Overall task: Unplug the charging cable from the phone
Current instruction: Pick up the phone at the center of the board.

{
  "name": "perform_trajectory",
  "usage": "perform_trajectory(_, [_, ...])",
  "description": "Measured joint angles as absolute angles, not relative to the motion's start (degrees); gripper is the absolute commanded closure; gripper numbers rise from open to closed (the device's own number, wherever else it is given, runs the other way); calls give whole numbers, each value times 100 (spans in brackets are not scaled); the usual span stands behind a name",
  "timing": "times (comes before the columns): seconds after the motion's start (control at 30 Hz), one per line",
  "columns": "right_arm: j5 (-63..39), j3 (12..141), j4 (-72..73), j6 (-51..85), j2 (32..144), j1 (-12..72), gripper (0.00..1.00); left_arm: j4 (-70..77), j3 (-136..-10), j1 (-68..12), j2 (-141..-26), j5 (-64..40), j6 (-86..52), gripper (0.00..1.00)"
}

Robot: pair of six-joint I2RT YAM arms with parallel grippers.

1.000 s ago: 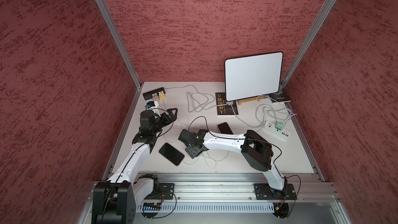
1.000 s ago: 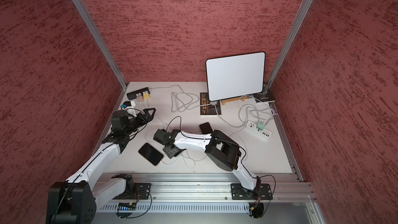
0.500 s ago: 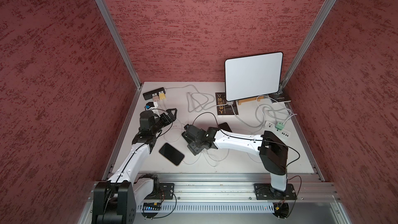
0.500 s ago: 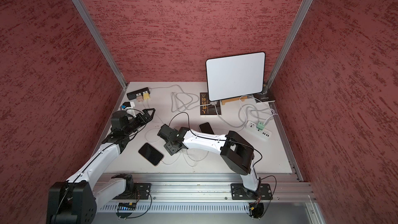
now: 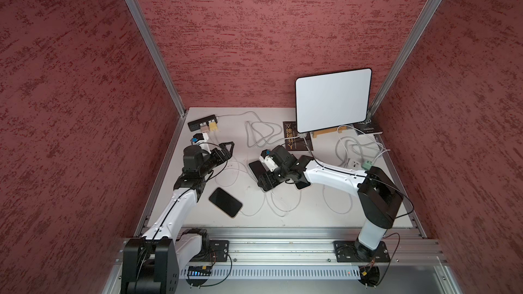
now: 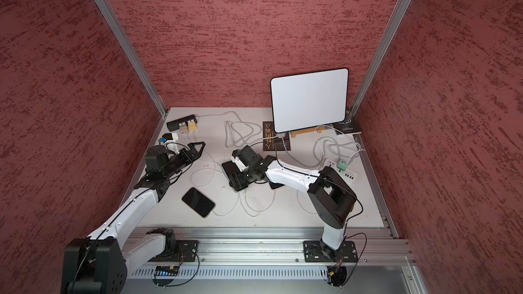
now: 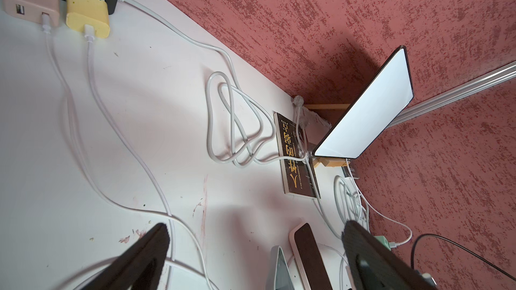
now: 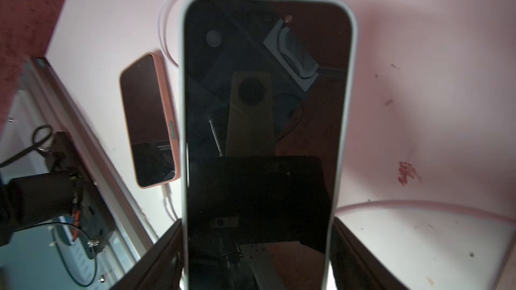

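White-cased phone [image 8: 265, 107] clasped by right hand [image 8: 257, 235], its port hidden, left hand [image 7: 257, 228] released.

I count three phones: the peach phone [image 5: 225, 202], the white phone [image 5: 256, 167] and a third phone [image 5: 302, 185], half hidden. There is one tablet [image 5: 332, 100] and one stand [image 5: 325, 133]. Books come to two, the near book [image 5: 290, 137] and the corner book [image 5: 372, 129]. Strips, two: black strip [image 5: 198, 123], white strip [image 5: 355, 163]. Chargers, three: pink charger [image 5: 204, 128], yellow charger [image 5: 212, 127], green charger [image 5: 367, 165]. My arms make two, left arm [image 5: 175, 205] and right arm [image 5: 334, 178]. The cables [image 7: 89, 59] loop over each other too much for me to number.
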State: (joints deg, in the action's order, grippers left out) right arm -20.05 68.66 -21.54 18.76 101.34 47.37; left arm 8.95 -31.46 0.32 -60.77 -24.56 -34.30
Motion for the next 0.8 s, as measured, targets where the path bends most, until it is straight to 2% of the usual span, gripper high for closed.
perform_trajectory(0.5, [-4917, 5422, 1037, 3765, 9920, 3557, 63, 2279, -2965, 36, -6556, -3760, -3922, 0])
perform_trajectory(0.8, [-5634, 5153, 2714, 4818, 9920, 3288, 63, 4689, -2751, 32, -7673, -5127, -5065, 0])
